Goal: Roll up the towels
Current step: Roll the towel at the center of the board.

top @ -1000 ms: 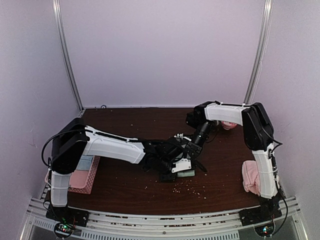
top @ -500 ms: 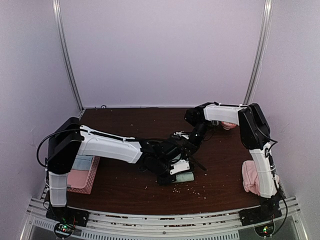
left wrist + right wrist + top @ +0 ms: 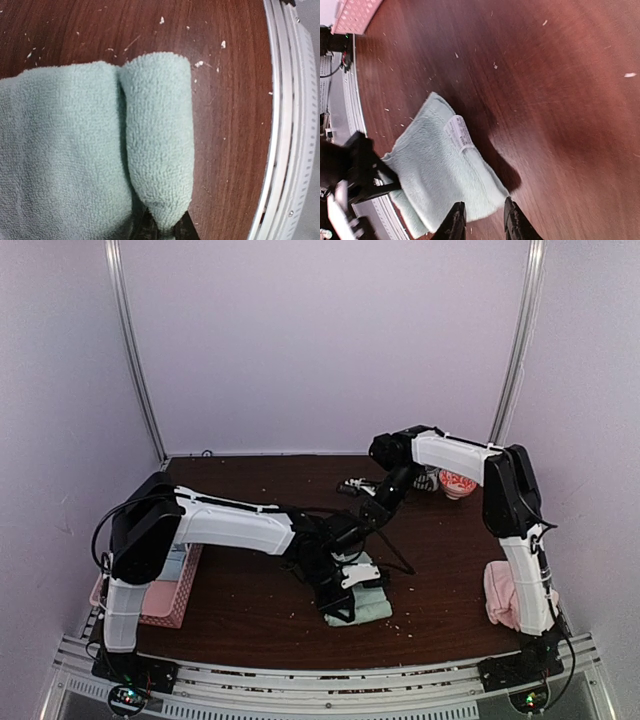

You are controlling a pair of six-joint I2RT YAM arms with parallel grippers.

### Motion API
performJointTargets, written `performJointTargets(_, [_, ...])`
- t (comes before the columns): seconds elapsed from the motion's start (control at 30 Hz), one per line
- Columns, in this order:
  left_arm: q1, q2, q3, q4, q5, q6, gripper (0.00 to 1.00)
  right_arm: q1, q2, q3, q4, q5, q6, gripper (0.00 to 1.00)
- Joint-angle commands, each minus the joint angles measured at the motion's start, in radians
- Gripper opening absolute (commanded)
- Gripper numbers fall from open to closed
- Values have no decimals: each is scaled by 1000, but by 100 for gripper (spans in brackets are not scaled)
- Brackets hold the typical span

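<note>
The pale mint green towel (image 3: 368, 604) lies near the table's front edge, about midway along it. In the left wrist view one edge of it is turned into a tight roll (image 3: 159, 135) beside the flat part (image 3: 60, 155). My left gripper (image 3: 338, 604) (image 3: 162, 231) is shut on the near end of that roll. My right gripper (image 3: 371, 511) (image 3: 484, 220) hangs open above and behind the mint towel (image 3: 437, 175), nothing between its fingers. A white label (image 3: 458, 133) shows on the cloth. The light pink towel (image 3: 500, 596) lies bunched at the right, by the right arm's base.
A pink basket (image 3: 182, 592) (image 3: 355, 15) with pale blue and pink cloths sits at the front left. A striped mug (image 3: 457, 483) stands at the back right. The metal rail (image 3: 285, 125) of the table's front edge runs close to the roll. Crumbs dot the wood.
My left gripper has pulled the mint towel's rolled edge toward the front edge, and more of the cloth now shows. My right gripper has lifted off the towel and drawn back toward the far side.
</note>
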Motion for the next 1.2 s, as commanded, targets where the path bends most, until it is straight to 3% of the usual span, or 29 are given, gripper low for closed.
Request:
performJointTargets(0.0, [70, 70, 52, -59, 219, -42, 0, -87, -189, 47, -47, -71, -14, 28])
performJointTargets(0.2, [131, 156, 111, -84, 416, -96, 0, -185, -427, 12, 8, -189, -12, 30])
performJointTargets(0.4, [192, 229, 106, -89, 603, -126, 0, -103, -654, -177, -86, -289, -336, 42])
performJointTargets(0.57, [201, 248, 100, -91, 631, -145, 0, 97, -812, -491, -16, -60, -415, 44])
performJointTargets(0.8, [202, 281, 118, -96, 602, -160, 0, 370, -861, -775, 296, 339, -260, 42])
performJointTargets(0.93, [202, 286, 130, -106, 594, -159, 0, 448, -792, -875, 472, 500, -229, 41])
performJointTargets(1.17, [203, 288, 137, -134, 584, -144, 0, 501, -691, -957, 649, 589, -236, 44])
